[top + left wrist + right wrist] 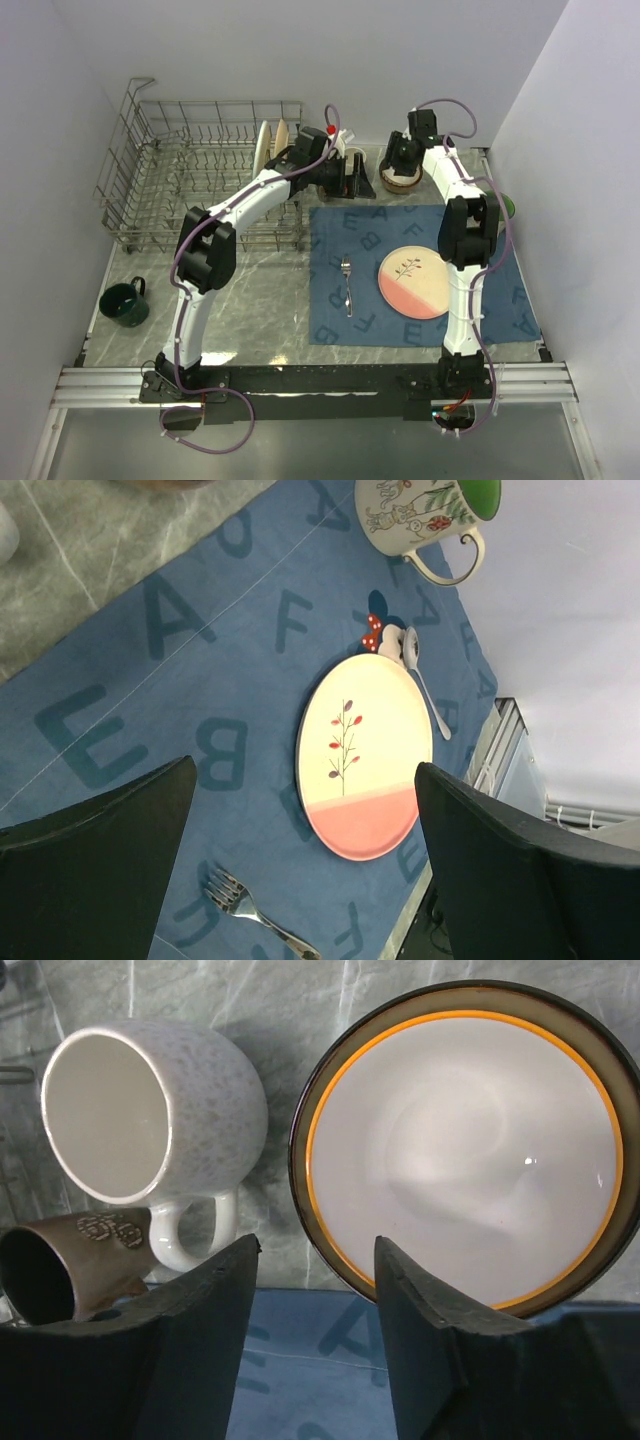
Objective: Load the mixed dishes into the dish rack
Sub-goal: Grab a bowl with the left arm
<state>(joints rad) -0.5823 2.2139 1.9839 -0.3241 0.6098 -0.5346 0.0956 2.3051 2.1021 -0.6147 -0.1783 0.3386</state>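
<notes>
The grey wire dish rack [190, 175] stands at the back left with two plates [271, 145] upright in it. My left gripper [356, 178] [305, 768] hangs open and empty beside the rack. Its view shows the pink-and-cream plate [365, 770] [414, 281] and the fork [250, 910] [346, 283] on the mat. My right gripper [401, 160] [317, 1245] is open with nothing between its fingers, just at the near rim of the brown-rimmed bowl [470, 1140] [400, 181]. A white mug [150, 1120] and a dark brown mug [60, 1265] stand upright left of the bowl.
The blue lettered placemat [340, 230] covers the right half of the table. A cartoon mug with a green inside [420, 515] [507, 207] and a spoon [425, 685] sit at its right edge. A dark green mug [124, 303] stands at the near left.
</notes>
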